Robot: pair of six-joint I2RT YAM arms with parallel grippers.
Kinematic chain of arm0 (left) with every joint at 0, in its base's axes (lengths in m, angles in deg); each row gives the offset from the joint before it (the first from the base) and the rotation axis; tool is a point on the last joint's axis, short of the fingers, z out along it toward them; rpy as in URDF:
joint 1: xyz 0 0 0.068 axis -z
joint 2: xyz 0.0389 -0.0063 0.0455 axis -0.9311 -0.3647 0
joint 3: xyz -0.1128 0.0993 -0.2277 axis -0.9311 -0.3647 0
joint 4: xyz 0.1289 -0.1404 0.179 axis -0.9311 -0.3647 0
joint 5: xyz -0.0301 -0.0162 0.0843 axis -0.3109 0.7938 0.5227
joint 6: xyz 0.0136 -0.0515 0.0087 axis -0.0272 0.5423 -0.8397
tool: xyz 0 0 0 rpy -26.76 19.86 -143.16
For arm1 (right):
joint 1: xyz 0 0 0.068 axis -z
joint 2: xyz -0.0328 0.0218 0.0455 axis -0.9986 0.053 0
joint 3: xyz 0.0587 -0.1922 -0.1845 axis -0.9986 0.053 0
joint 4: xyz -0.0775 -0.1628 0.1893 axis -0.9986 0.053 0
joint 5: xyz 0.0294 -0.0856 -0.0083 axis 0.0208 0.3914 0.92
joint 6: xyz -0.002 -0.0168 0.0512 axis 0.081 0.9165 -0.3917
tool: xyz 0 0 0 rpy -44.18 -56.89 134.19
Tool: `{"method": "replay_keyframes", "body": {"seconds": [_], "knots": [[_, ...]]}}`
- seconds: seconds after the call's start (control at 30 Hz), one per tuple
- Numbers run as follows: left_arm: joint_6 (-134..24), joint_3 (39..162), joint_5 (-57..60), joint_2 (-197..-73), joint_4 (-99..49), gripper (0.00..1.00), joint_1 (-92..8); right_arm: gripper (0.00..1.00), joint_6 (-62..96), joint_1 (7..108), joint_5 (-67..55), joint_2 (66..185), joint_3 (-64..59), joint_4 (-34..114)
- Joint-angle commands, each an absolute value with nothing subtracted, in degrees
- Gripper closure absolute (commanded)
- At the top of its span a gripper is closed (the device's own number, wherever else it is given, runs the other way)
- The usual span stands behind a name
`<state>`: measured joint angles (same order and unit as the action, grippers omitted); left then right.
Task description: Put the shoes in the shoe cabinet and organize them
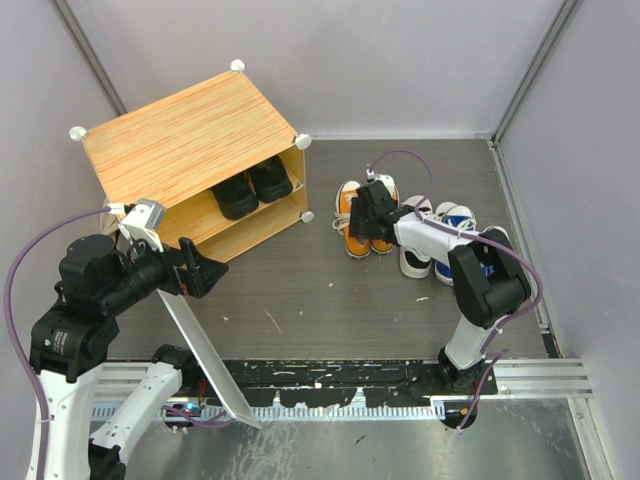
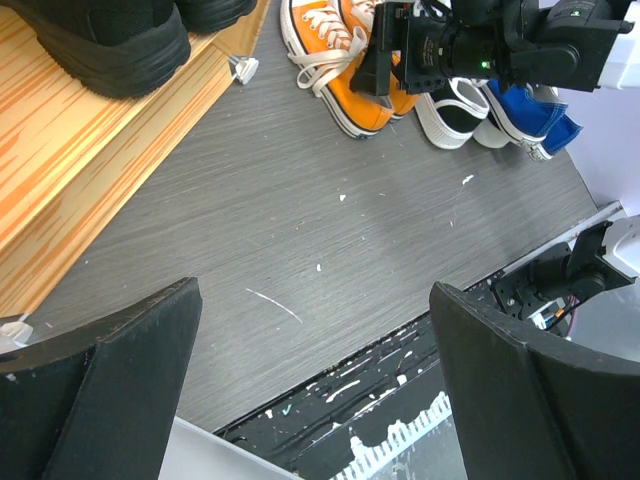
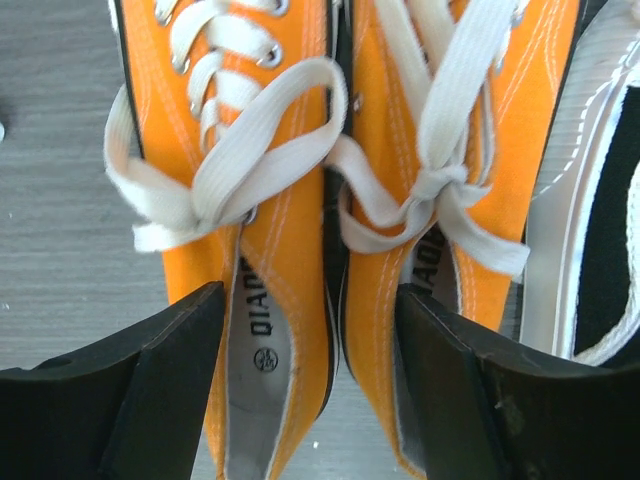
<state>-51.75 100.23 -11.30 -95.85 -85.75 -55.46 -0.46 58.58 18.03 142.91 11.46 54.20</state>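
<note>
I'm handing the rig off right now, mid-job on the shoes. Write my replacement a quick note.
Left claw: open, empty, near the shoe cabinet's open front.
Right claw: open, straddling the inner collars of the orange pair, no grip yet.
Done: black pair on the cabinet's shelf.
Left: orange pair, black-and-white pair and blue pair, all on the table right of the cabinet.

Right tool (image 1: 370,222) partly hides the orange sneakers (image 1: 351,228).

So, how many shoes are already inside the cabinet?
2. Both are black: one shoe and the other shoe stand side by side on the shelf of the cabinet, at its open front. The top may hide others deeper inside.
</note>
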Motion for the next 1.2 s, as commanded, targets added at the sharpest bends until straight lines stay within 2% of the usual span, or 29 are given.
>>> {"method": "replay_keyframes", "body": {"seconds": [0.0,0.23,0.4,0.47,0.5,0.53,0.57,0.77,0.93,1.17], "knots": [[-52.3,101.5,-11.5,-96.6,-84.3,0.02,-55.4,0.30,-1.8,63.1,15.1,145.1,13.7,50.8],[-51.9,101.6,-10.3,-97.2,-84.4,0.02,-55.5,0.40,-1.1,63.5,8.3,148.3,14.9,48.7],[-50.9,102.2,-10.1,-97.9,-84.1,0.02,-55.5,0.59,-2.4,63.6,6.8,146.8,19.0,47.4],[-50.6,102.9,-10.5,-98.3,-84.1,0.02,-55.4,0.72,-2.7,63.5,6.5,144.6,21.4,46.5],[-50.5,103.2,-10.5,-98.5,-84.2,0.02,-55.5,0.86,-2.6,63.5,5.9,143.2,22.6,46.1],[-50.4,103.6,-10.6,-98.8,-84.2,0.02,-55.4,0.95,-2.4,63.5,5.1,141.4,23.8,45.8],[-50.2,103.8,-10.7,-98.9,-84.1,0.02,-55.5,0.98,-2.3,63.3,4.7,139.5,24.9,45.6],[-48.4,103.6,-11.3,-99.2,-81.8,0.02,-55.5,0.99,0.9,57.5,6.5,126.7,27.0,51.8],[-47.7,105.6,-11.1,-100.1,-81.9,0.02,-55.5,0.99,3.5,47.6,5.3,119.0,23.1,60.3],[-45.5,105.3,-11.3,-99.3,-81.9,0.02,-55.4,0.99,5.4,37.2,1.5,116.5,18.4,61.6]]}}
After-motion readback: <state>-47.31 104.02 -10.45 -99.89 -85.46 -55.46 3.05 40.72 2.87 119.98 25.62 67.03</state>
